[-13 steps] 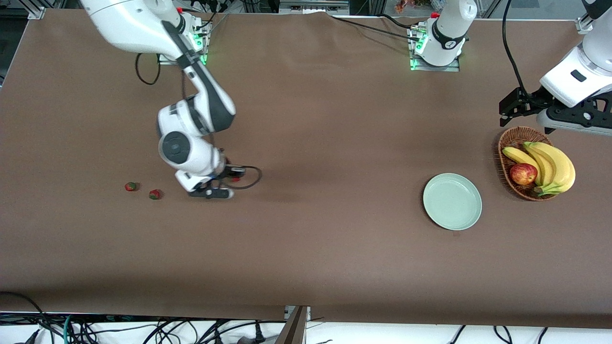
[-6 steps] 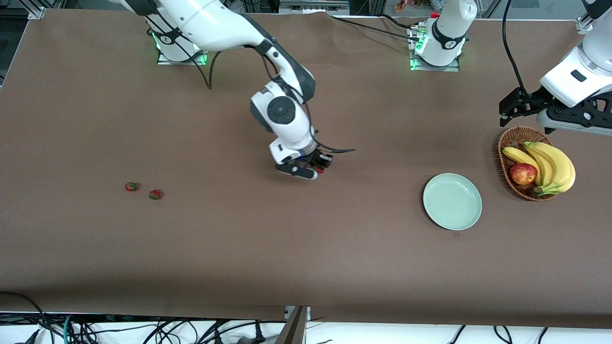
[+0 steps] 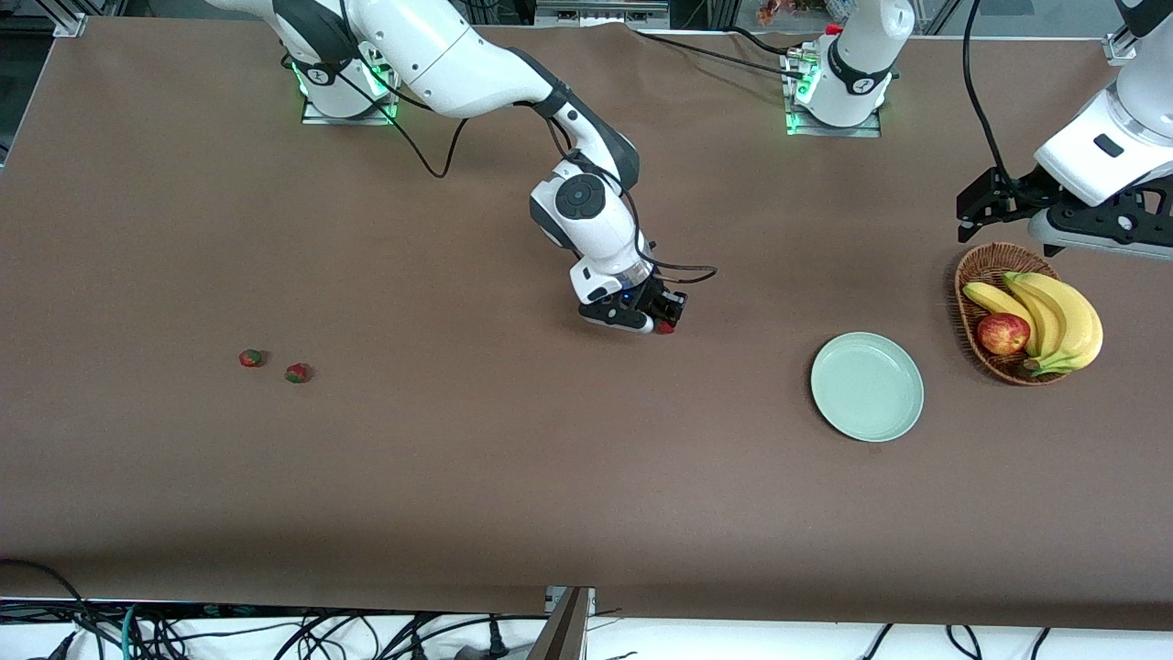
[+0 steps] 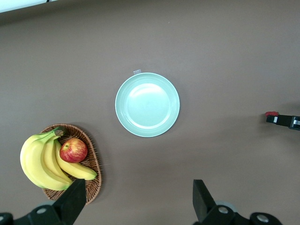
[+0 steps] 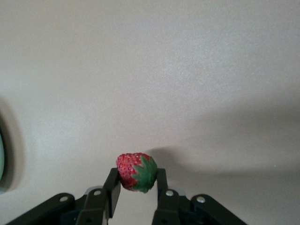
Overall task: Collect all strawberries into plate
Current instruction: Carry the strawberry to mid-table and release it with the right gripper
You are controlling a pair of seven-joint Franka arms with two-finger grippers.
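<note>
The right hand was held in the air over bare brown desk, between the two loose strawberries and the plate. Its fingers were clamped on a strawberry, which was seen in the right wrist view as a red berry with its green leafy top turned toward one finger. In the front view only a small red patch of this held berry was visible at the fingertips. A sliver of the plate's pale green rim was caught at the edge of the right wrist view.

Two more strawberries were left lying on the desk toward the right arm's end, close beside each other but apart: one slightly farther from the front camera, the other slightly nearer.

The mint-green plate was seen toward the left arm's end of the desk. Just beside it, still closer to that end, a brown wicker basket was placed, with a bunch of bananas and a red apple in it.

The left hand was kept waiting in the air above the basket, its fingers spread wide apart with nothing between them.
</note>
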